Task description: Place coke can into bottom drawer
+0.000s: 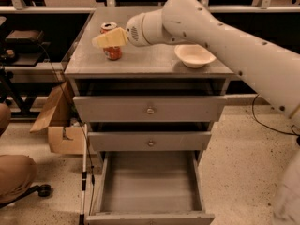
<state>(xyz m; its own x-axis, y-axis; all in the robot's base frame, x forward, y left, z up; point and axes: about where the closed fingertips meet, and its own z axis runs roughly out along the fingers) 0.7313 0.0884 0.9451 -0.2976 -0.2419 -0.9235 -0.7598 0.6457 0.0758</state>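
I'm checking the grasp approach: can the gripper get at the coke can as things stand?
Probably yes. The gripper hovers right at the coke can on the cabinet top, nothing stands between them, and the white bowl sits well off to the side.

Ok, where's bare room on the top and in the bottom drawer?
The bottom drawer is pulled out and its whole floor is bare. On the cabinet top, the front strip before the coke can and white bowl is free. Left side is crowded: the gripper is at the can.
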